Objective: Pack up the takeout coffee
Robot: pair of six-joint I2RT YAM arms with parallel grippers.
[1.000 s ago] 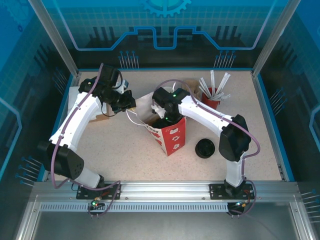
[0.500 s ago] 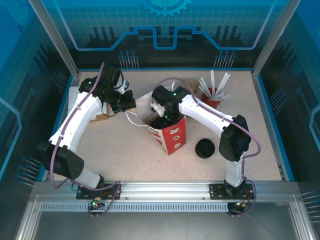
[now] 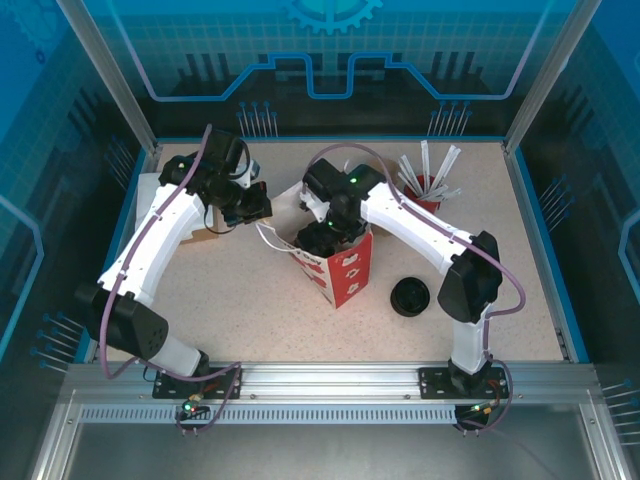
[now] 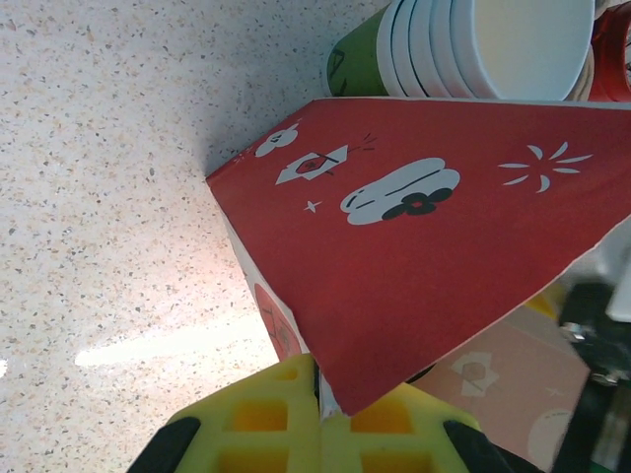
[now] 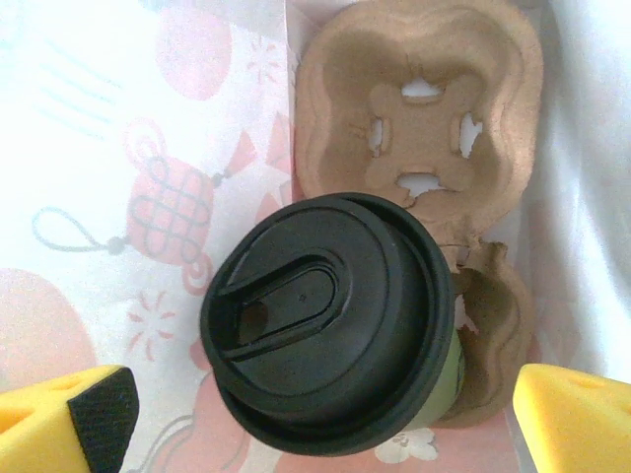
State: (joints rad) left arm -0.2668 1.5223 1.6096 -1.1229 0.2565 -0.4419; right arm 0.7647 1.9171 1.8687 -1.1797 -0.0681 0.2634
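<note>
Table: a speckled beige table (image 3: pixel 250 300) inside a blue-walled frame, with both arm bases at its near edge.
Bag: a red paper bag (image 3: pixel 345 275) printed with white motifs stands upright near the middle of the table, its mouth open to the top. In the left wrist view its red side (image 4: pixel 434 256) slants across the picture.
Left gripper: the left gripper (image 3: pixel 262 210) reaches in from the left of the bag. In its own camera the yellow fingers (image 4: pixel 276 424) are pressed together, with the bag's upper rim pinched between them (image 4: pixel 320 414).
Right gripper: the right gripper (image 3: pixel 325 235) hangs over the bag's mouth, pointing down into it. Its jaws stand wide apart, one yellow fingertip (image 5: pixel 69 414) at each lower corner of the wrist view, and they touch nothing (image 5: pixel 320 419).
Carrier: a brown moulded pulp carrier (image 5: pixel 424 108) lies on the bottom of the bag.
Coffee: the takeout coffee (image 5: pixel 330 320), a paper cup with a yellow-green wall and a round black plastic lid, stands upright inside the bag at one end of the carrier. It sits between the open fingers and apart from both.
Cups: a nested stack of cream-rimmed paper cups (image 4: pixel 473 49) lies just behind the bag.
Tub: a red tub of white sticks (image 3: pixel 425 195) stands to the right of the bag, towards the back.
Lids: a low stack of black lids (image 3: pixel 410 297) rests on the table right of the bag.
</note>
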